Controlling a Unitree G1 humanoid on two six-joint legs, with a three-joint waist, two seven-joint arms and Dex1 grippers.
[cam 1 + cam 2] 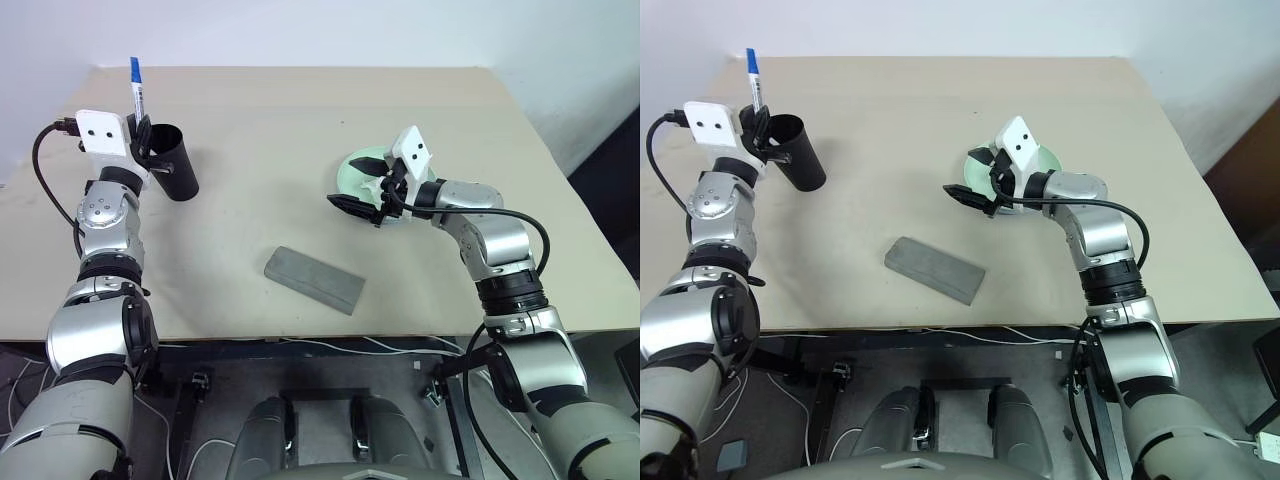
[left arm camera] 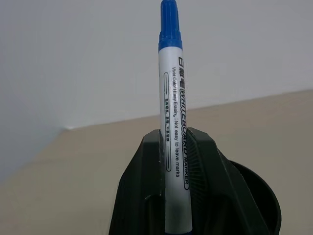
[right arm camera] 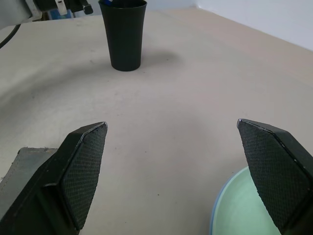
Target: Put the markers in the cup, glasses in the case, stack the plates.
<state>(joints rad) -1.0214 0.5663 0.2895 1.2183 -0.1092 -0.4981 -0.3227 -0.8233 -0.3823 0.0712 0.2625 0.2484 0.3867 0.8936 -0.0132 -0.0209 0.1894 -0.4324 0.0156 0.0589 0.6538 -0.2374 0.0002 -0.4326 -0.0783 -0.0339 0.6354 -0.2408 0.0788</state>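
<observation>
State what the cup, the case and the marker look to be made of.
Cup: probably plastic, smooth matte black walls with a thin rim. Case: seemingly felt, dull grey with a fuzzy, glare-free surface. Marker: likely plastic, glossy white printed barrel with a blue cap.

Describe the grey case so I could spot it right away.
Look at the tan table, near its front edge, about midway between the two arms. There lies the case, a flat grey oblong, closed, set at a slant. It is the one matte grey block; the cup is black and the plates are round.

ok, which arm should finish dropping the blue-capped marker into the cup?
Left. Its claw holds the blue-capped white marker upright at the tall black plastic cup; the right claw is open, across the table.
</observation>
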